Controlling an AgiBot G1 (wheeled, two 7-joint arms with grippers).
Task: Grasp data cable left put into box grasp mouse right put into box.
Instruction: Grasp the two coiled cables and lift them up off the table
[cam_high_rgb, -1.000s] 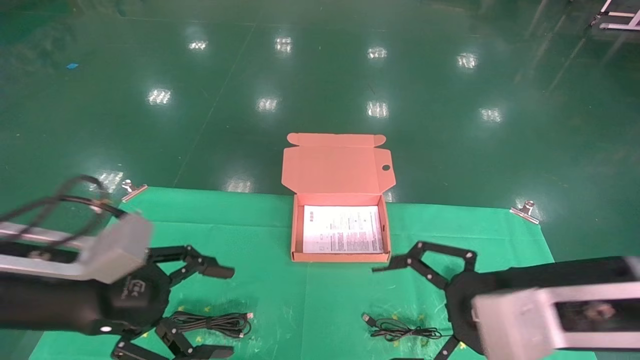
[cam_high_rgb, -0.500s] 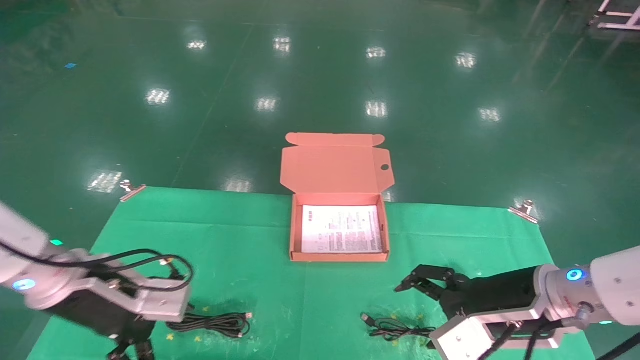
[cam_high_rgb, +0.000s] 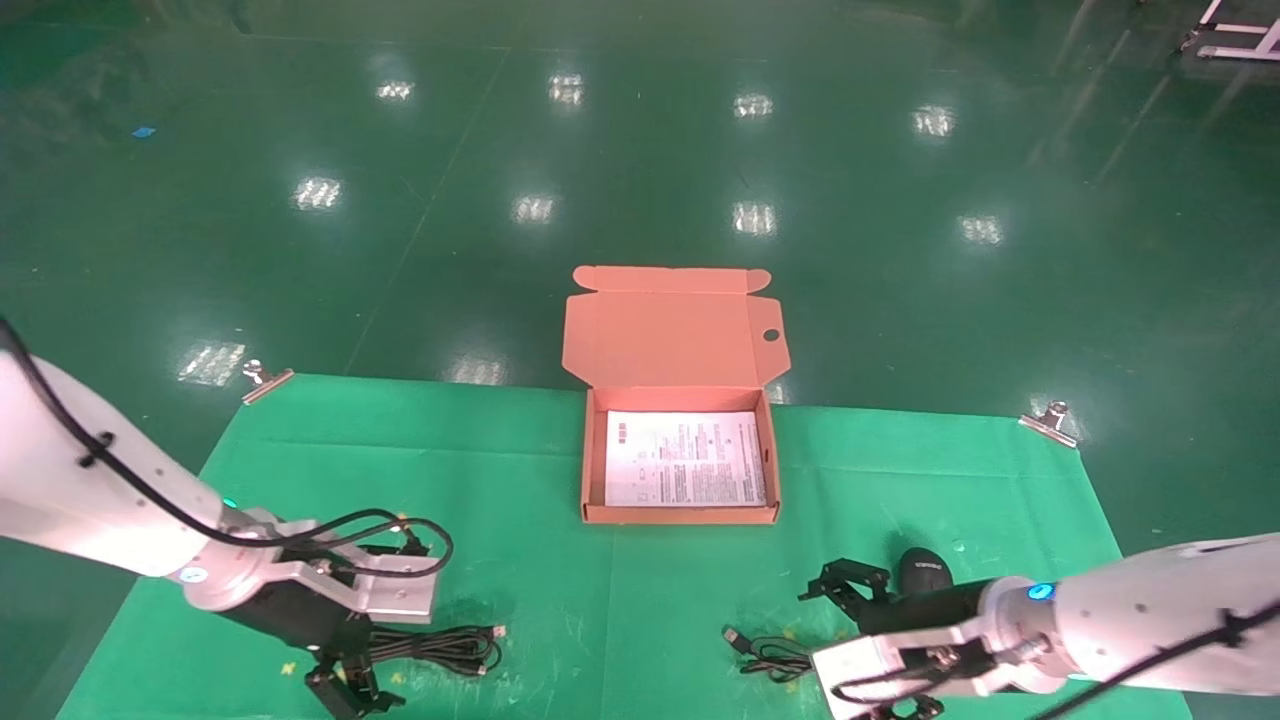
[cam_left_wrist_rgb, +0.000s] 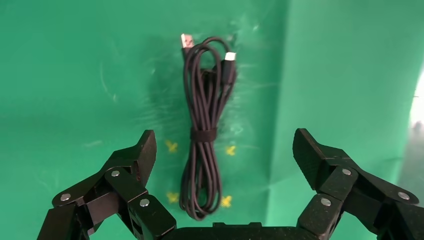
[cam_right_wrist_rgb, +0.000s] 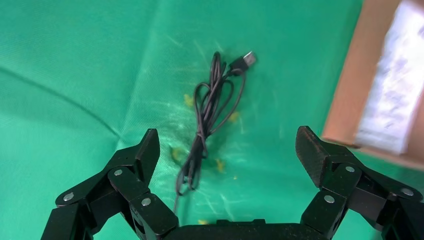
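Observation:
The data cable (cam_high_rgb: 440, 645) lies as a black bundle on the green mat at the front left. In the left wrist view it (cam_left_wrist_rgb: 205, 135) lies between the wide-open fingers of my left gripper (cam_left_wrist_rgb: 223, 145), which hovers just above it (cam_high_rgb: 350, 660). The black mouse (cam_high_rgb: 925, 568) sits at the front right, with its thin cord (cam_high_rgb: 775, 655) beside it. My right gripper (cam_high_rgb: 838, 650) is open over that cord (cam_right_wrist_rgb: 210, 115), next to the mouse (cam_right_wrist_rgb: 227, 142). The orange box (cam_high_rgb: 590, 470) stands open in the middle with a white sheet (cam_high_rgb: 685, 458) inside.
The green mat (cam_high_rgb: 480, 470) covers the table, held by metal clips at the back left (cam_high_rgb: 265, 378) and back right (cam_high_rgb: 1050, 418). The box's lid (cam_high_rgb: 670, 335) stands up behind it. The box corner (cam_right_wrist_rgb: 350, 100) shows in the right wrist view. Shiny green floor lies beyond.
Both arms have swung down from close to the head camera to low over the mat. The left gripper now hangs over the data cable, the right over the cord, and the mouse has come into view.

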